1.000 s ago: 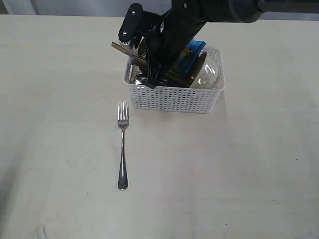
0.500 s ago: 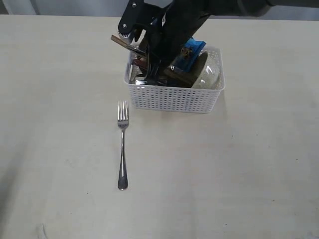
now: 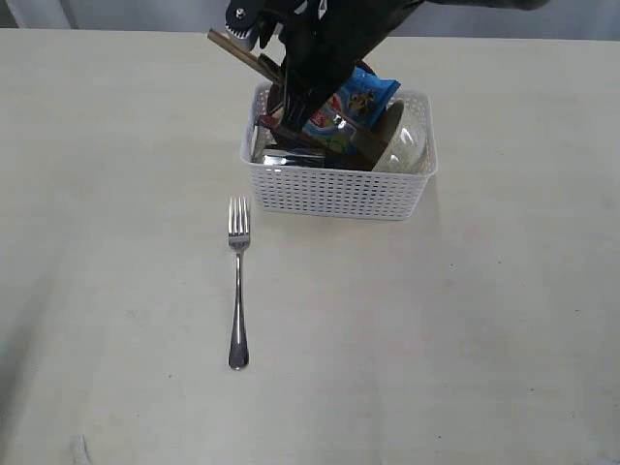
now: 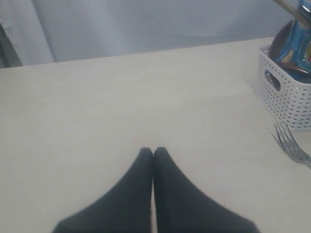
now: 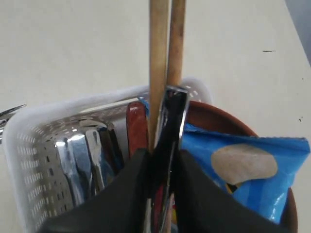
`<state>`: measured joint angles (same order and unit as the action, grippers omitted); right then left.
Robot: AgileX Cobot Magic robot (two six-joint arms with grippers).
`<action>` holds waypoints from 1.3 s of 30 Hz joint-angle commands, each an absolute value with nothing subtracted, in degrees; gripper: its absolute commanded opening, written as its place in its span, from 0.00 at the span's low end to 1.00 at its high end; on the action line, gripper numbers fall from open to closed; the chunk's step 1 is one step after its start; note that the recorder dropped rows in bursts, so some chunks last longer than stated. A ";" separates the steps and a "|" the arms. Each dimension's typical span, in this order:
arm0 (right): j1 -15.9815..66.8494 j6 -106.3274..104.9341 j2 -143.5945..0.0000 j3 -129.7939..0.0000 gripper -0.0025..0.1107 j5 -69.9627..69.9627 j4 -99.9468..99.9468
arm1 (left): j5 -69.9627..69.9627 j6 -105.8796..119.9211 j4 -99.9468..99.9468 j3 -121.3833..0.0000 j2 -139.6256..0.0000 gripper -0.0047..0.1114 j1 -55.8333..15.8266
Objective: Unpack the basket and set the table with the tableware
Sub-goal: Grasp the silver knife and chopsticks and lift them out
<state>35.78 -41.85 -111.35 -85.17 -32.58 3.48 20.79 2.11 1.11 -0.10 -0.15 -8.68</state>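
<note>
The right jaws are clamped on the pair of brown chopsticks [image 5: 159, 58], with a narrow strip of polished steel [image 5: 171, 121] pinched alongside them. It is probably the knife, though it shows edge-on and I cannot be sure. Over the last second this grip has risen. The free end of the chopsticks [image 3: 240, 52] now stands higher and further up the exterior view than before, well above the rim of the white basket [image 3: 334, 194] and slanting up and to the left. The blue chip bag [image 3: 363, 97], earlier half hidden behind the wrist, now shows more fully. I judge this to be the lift-out stage of the second pick. The lower ends of the sticks seem not yet clear of the basket, so they need more height before they can be carried sideways. Still in the basket are the red-brown wooden spoon [image 5: 136, 126], the brown plate [image 5: 218, 114], the cream bowl [image 3: 412, 140] and some shiny steelware [image 5: 82, 155]. The fork [image 3: 238, 281] already lies on the bench [image 3: 116, 242] just in front of the basket, tines pointing toward it. The right arm [image 3: 334, 34] reaches in from the top of the exterior view, its wrist bent down over the basket's left half. The left jaws are pressed together on nothing, hanging high over bare bench and facing the basket's end wall, well apart from it.
</note>
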 commanded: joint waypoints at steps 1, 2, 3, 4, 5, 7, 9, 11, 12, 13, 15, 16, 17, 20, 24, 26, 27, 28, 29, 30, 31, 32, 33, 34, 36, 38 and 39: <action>35.55 -41.52 -110.33 -85.21 0.02 -32.85 4.53 | 20.61 1.92 1.31 0.00 0.00 0.04 -8.60; 35.55 -41.52 -110.24 -85.21 0.02 -32.85 5.01 | 20.61 1.92 1.31 0.00 0.00 0.04 -8.60; 35.55 -41.52 -110.24 -85.21 0.02 -32.85 5.12 | 20.61 1.92 1.31 0.00 0.00 0.04 -8.60; 35.55 -41.52 -110.24 -85.21 0.02 -32.85 5.12 | 20.61 1.92 1.31 0.00 0.00 0.04 -8.60; 35.55 -41.52 -110.24 -85.21 0.02 -32.85 5.12 | 20.61 1.92 1.31 0.00 0.00 0.04 -8.60; 35.55 -41.52 -110.12 -85.21 0.02 -32.85 5.12 | 20.61 1.92 1.31 0.00 0.00 0.04 -8.60; 36.16 -41.52 -110.01 -85.84 0.02 -33.02 4.86 | 20.61 1.92 1.31 0.00 0.00 0.04 -8.60; 36.85 -41.52 -109.92 -87.18 0.02 -33.68 4.48 | 20.61 1.92 1.31 0.00 0.00 0.04 -8.60; 37.46 -41.52 -109.92 -88.18 0.02 -34.24 4.47 | 20.61 1.92 1.31 0.00 0.00 0.04 -8.60; 38.00 -41.52 -109.92 -89.29 0.02 -34.94 4.33 | 20.61 1.92 1.31 0.00 0.00 0.04 -8.60; 38.93 -41.52 -109.92 -91.56 0.02 -36.51 3.35 | 20.61 1.92 1.31 0.00 0.00 0.04 -8.60; 39.52 -41.13 -109.92 -92.72 0.02 -37.53 2.79 | 20.61 1.92 1.31 0.00 0.00 0.04 -8.60; 39.79 -41.16 -109.92 -93.56 0.02 -38.39 2.50 | 20.61 1.92 1.31 0.00 0.00 0.04 -8.60; 40.10 -39.19 -109.92 -95.83 0.02 -41.60 1.00 | 20.61 1.92 1.31 0.00 0.00 0.04 -8.60; 40.10 -33.86 -109.92 -97.71 0.02 -46.34 -5.21 | 20.61 1.92 1.31 0.00 0.00 0.04 -8.60; 40.10 -32.38 -109.92 -98.50 0.02 -48.48 -7.28 | 20.61 1.92 1.31 0.00 0.00 0.04 -8.60; 40.10 -31.57 -109.92 -98.61 0.02 -48.91 -7.93 | 20.61 1.92 1.31 0.00 0.00 0.04 -8.60; 40.10 -30.85 -109.58 -98.61 0.02 -48.91 -8.23 | 20.61 1.92 1.31 0.00 0.00 0.04 -8.60; 40.10 -30.55 -109.35 -98.61 0.02 -48.91 -8.24 | 20.61 1.92 1.31 0.00 0.00 0.04 -8.60; 40.10 -29.90 -109.10 -98.61 0.02 -48.91 -8.24 | 20.61 1.92 1.31 0.00 0.00 0.04 -8.60; 40.10 -29.76 -108.87 -98.61 0.02 -48.91 -8.24 | 20.61 1.92 1.31 0.00 0.00 0.04 -8.60; 40.10 -29.64 -108.60 -98.61 0.02 -49.01 -8.24 | 20.61 1.92 1.31 0.00 0.00 0.04 -8.60; 40.10 -29.64 -108.30 -98.61 0.02 -49.17 -8.24 | 20.61 1.92 1.31 0.00 0.00 0.04 -8.60; 40.10 -29.64 -108.17 -98.61 0.02 -49.38 -8.24 | 20.61 1.92 1.31 0.00 0.00 0.04 -8.60; 40.10 -29.64 -108.05 -98.61 0.02 -49.66 -8.24 | 20.61 1.92 1.31 0.00 0.00 0.04 -8.60; 40.10 -29.35 -107.93 -98.61 0.02 -49.78 -8.24 | 20.61 1.92 1.31 0.00 0.00 0.04 -8.60; 40.10 -29.22 -107.66 -98.61 0.02 -49.78 -8.24 | 20.61 1.92 1.31 0.00 0.00 0.04 -8.60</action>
<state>40.21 -29.86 -108.67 -98.34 -49.56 -7.35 20.79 2.11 1.11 -0.10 -0.15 -8.68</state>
